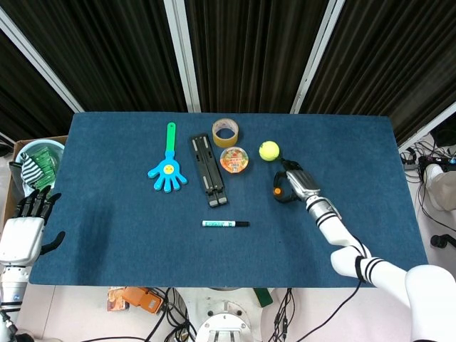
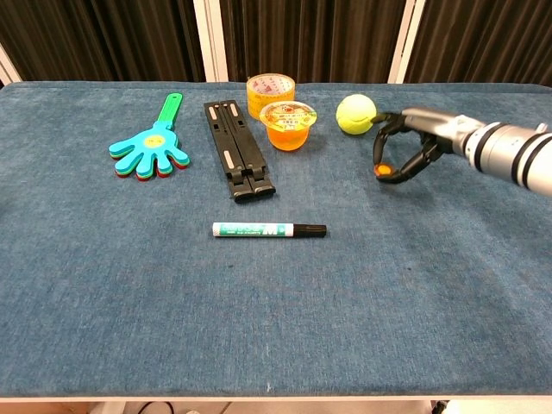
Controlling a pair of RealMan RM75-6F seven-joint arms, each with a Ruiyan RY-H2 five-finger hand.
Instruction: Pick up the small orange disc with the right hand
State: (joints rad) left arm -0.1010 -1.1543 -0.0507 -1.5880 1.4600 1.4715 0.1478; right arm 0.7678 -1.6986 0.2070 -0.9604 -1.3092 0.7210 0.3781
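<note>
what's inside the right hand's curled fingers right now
The small orange disc sits pinched in the right hand, lifted just off the blue table. Fingers cover most of it; only an orange sliver shows.
</note>
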